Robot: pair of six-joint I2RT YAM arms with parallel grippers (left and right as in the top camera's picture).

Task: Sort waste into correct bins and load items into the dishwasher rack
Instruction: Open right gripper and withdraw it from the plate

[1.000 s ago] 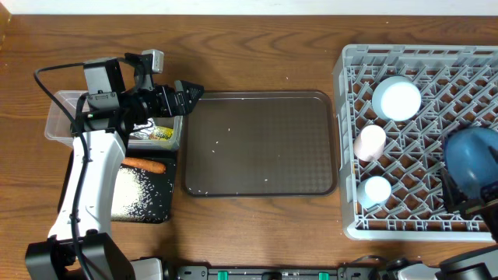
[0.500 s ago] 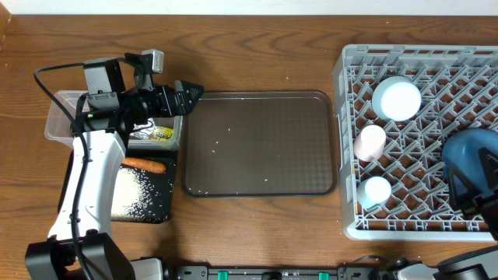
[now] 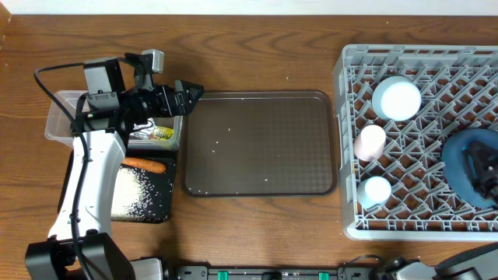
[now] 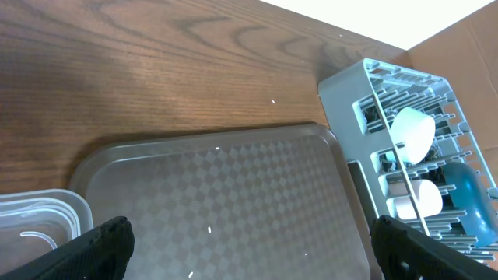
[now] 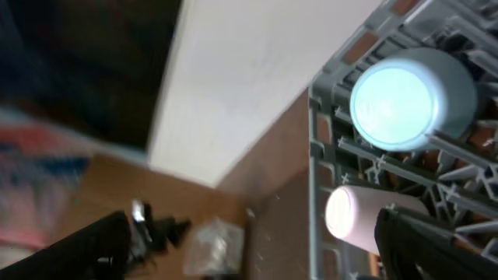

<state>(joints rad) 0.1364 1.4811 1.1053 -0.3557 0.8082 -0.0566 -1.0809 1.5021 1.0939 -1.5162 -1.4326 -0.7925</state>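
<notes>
My left gripper (image 3: 189,92) hangs open over the left rim of the brown tray, nothing between its fingers (image 4: 101,247). Beneath the arm the clear tub (image 3: 56,118) holds a yellow-green wrapper (image 3: 160,134). The black tray (image 3: 162,204) carries an orange carrot (image 3: 145,164) and white rice grains (image 3: 134,191). The grey dishwasher rack (image 3: 420,56) holds a white bowl (image 3: 397,99), a pinkish cup (image 3: 370,142), a light blue cup (image 3: 377,190) and the blue plate (image 3: 465,155). My right gripper (image 3: 487,176) is open above the plate, empty, facing the bowl (image 5: 405,97) and pinkish cup (image 5: 354,214).
A large brown serving tray (image 3: 261,144) lies in the middle with a few stray rice grains on it. The rack (image 4: 366,101) stands just right of it. A white wall (image 5: 249,70) runs along the table's far edge.
My right gripper has turned while staying over the blue plate near the right edge of the overhead view. The left arm has not moved.
</notes>
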